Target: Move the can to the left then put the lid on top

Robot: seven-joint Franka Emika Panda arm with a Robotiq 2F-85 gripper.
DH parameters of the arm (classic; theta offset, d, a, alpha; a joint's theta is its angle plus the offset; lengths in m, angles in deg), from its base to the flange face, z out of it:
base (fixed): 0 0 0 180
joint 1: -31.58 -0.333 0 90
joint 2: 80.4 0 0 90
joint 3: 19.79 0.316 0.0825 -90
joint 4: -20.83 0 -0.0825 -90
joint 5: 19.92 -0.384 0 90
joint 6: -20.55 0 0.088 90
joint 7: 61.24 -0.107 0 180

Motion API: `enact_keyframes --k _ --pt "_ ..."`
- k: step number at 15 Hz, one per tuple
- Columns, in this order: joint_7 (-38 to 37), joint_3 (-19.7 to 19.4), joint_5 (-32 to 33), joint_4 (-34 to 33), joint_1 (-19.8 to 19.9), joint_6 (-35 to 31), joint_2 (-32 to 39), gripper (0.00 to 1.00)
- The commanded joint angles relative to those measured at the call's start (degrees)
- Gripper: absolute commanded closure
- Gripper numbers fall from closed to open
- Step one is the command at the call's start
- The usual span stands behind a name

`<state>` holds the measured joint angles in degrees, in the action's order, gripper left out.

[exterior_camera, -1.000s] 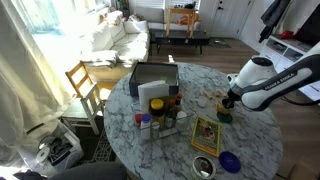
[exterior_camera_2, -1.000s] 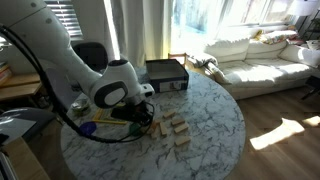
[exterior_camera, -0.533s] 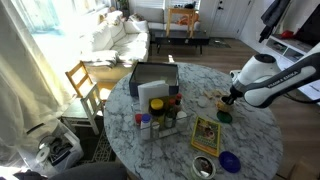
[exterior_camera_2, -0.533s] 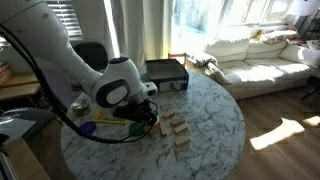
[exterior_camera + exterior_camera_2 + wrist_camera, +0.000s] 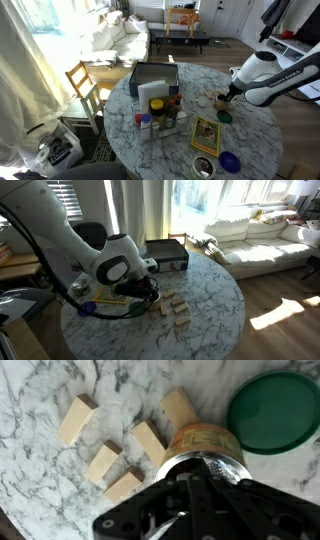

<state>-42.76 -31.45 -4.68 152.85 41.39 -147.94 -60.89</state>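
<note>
The can [image 5: 205,442] is a short round tin with a yellow-brown label, and its open mouth faces the wrist camera. My gripper [image 5: 188,472] reaches over that mouth from the bottom of the wrist view, shut on the can's rim. The flat green lid [image 5: 275,410] lies on the marble table just right of the can, apart from it. In an exterior view the can [image 5: 221,103] hangs under the gripper [image 5: 229,98], with the lid [image 5: 224,117] on the table just in front.
Several wooden blocks [image 5: 120,445] lie left of the can. A black box [image 5: 152,78], bottles [image 5: 160,115], a booklet [image 5: 205,135], a blue-purple disc [image 5: 229,160] and a silvery tin [image 5: 203,167] share the round table. A chair stands beside it.
The gripper has shifted the can a little away from the table's near edge, and the green lid now shows clear of it.
</note>
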Motion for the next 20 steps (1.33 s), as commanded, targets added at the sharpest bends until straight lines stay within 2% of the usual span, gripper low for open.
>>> enact_keyframes --k 1,5,7,11,13,15,19,20 --pt "-1.1 0.42 0.31 1.89 0.27 -3.52 -2.01 1.0" --pt "-0.07 2.34 -1.54 2.72 1.54 -2.73 -3.44 1.0" --pt "1.58 4.86 -3.88 3.42 3.36 -1.81 -4.46 1.0" --pt "6.52 12.1 -12.58 5.18 9.32 -1.09 -6.96 1.0" --pt "11.75 16.47 -17.87 6.17 13.39 -0.06 -9.0 1.0" --pt "17.18 19.06 -21.62 6.78 16.43 1.52 -10.65 1.0" --pt "34.08 28.59 -30.6 7.51 26.4 8.79 -13.96 1.0" --pt "38.06 29.97 -33.01 7.31 28.17 10.77 -14.53 1.0"
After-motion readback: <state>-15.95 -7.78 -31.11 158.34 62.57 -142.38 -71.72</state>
